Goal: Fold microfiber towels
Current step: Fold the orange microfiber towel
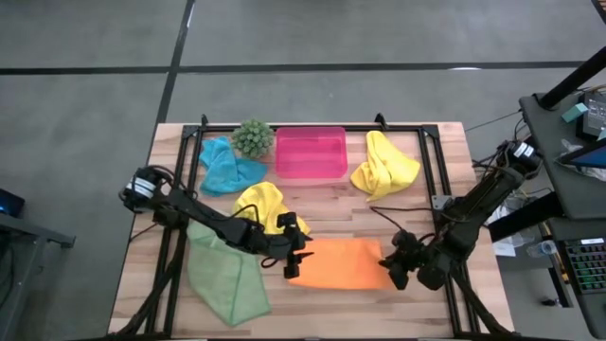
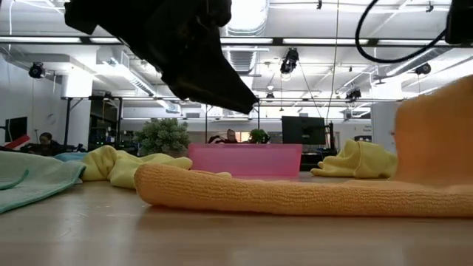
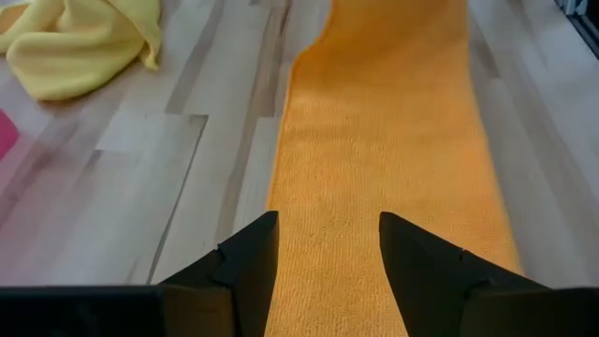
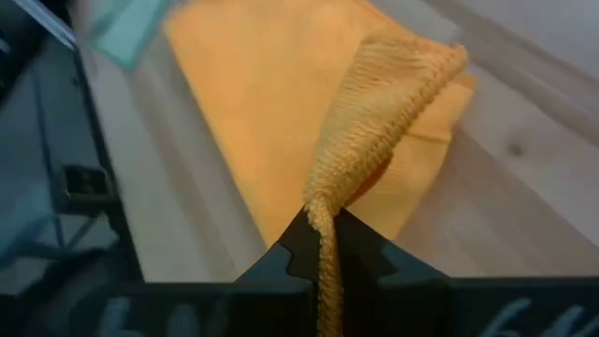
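Right gripper (image 4: 323, 245): pinched on a raised edge of the orange towel (image 1: 339, 264).
Left gripper (image 3: 328, 253): fingers apart (well above the cloth), holding nothing.

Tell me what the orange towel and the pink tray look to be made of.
Orange towel: soft looped microfiber-like cloth, matte; the right wrist view shows a nubbly pile at its lifted edge. Pink tray: likely rigid plastic, smooth and slightly translucent, with straight, even walls.
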`<action>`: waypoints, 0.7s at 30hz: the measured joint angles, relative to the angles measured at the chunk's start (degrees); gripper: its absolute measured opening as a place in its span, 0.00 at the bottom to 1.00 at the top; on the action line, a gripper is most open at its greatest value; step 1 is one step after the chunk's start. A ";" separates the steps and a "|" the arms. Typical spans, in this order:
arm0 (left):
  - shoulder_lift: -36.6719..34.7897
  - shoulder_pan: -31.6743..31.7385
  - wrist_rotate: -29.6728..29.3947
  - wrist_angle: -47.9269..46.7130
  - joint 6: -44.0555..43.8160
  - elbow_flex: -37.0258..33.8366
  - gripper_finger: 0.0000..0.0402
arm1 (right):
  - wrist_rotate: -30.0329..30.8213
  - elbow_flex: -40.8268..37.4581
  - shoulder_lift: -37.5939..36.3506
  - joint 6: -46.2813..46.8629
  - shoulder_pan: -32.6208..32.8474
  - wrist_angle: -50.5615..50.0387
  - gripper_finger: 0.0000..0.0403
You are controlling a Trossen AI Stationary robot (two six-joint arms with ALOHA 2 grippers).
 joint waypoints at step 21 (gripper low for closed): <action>-13.36 -6.29 7.85 -33.44 -12.74 -0.74 0.43 | 6.87 0.78 17.80 -21.54 -15.13 40.51 0.02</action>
